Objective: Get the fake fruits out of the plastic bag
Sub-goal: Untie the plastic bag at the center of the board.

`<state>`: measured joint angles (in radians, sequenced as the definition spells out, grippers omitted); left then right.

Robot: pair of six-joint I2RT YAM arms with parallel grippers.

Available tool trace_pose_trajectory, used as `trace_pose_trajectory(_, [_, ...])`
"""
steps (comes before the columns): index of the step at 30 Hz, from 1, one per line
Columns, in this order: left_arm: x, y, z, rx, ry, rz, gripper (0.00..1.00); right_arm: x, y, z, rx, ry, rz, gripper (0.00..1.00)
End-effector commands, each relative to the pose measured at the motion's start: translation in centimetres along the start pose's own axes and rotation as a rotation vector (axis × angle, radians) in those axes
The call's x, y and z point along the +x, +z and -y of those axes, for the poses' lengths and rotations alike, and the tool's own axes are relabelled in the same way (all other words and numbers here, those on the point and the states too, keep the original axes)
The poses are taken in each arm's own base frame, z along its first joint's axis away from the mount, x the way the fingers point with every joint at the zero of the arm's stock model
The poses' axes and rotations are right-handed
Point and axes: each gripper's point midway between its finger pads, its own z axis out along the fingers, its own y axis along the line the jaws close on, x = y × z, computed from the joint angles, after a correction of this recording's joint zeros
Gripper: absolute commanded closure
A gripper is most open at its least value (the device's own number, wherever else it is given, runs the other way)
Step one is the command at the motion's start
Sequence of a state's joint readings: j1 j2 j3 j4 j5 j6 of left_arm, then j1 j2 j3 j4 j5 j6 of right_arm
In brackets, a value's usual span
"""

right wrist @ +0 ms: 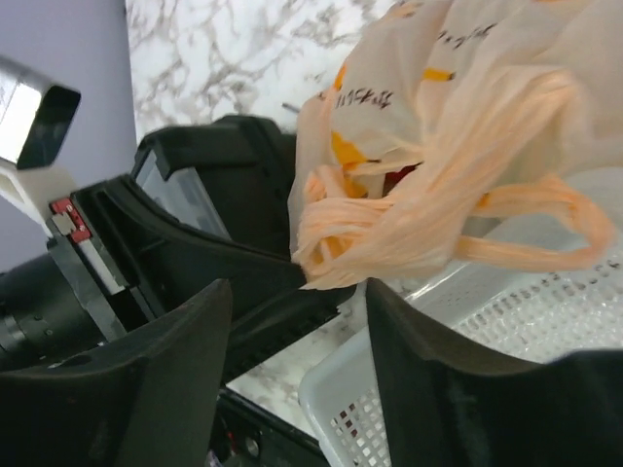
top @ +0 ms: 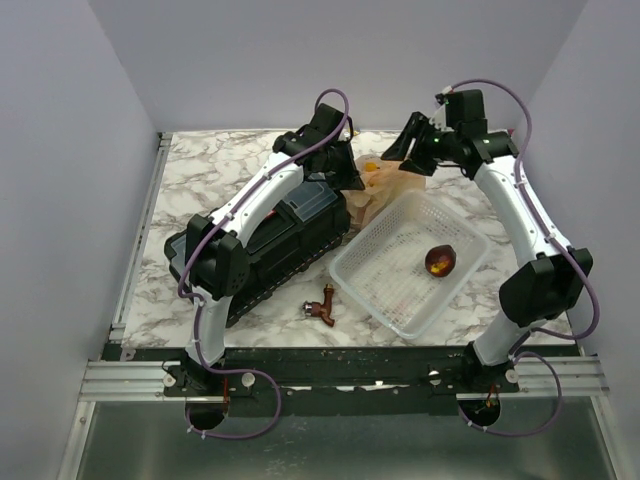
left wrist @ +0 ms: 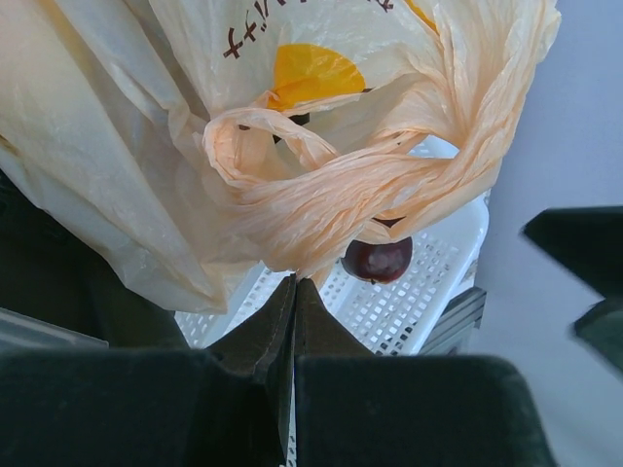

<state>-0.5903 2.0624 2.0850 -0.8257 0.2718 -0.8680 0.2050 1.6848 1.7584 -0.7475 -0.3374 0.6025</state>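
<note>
Left wrist view, your left claw (left wrist: 294, 282) clamped on the twisted handle of the plastic bag (left wrist: 321, 195), bag hanging over the far rim of the basket (left wrist: 428, 292), black case (top: 290, 235) close on its left, your right claw (right wrist: 298, 287) spread apart just beside the handle.

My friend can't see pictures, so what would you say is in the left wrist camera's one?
Shut jaws pinch the twisted handle of a crinkly tan plastic bag, which fills the top of the picture. Beneath it sits a white mesh basket holding one dark maroon fruit.
</note>
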Motion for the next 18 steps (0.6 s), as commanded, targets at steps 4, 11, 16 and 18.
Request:
trace_pose_trajectory(4, [-0.1, -1.5, 2.1, 0.069, -0.014, 0.0, 1.0, 0.6, 3.3, 2.1, 0.097, 0.009, -0.007, 0.46])
trace_pose_trajectory(11, [0.4, -1.5, 2.2, 0.073, -0.011, -0.017, 1.0, 0.4, 3.5, 4.3, 0.21, 0.029, 0.018, 0.46])
trace_pose_trajectory(16, [0.7, -1.3, 2.4, 0.08, -0.011, -0.033, 1.0, 0.5, 4.6, 4.9, 0.216, 0.021, 0.011, 0.47])
trace_pose_trajectory(18, [0.9, -1.2, 2.5, 0.082, -0.009, -0.04, 1.0, 0.7, 5.2, 4.8, 0.204, 0.026, -0.006, 0.52])
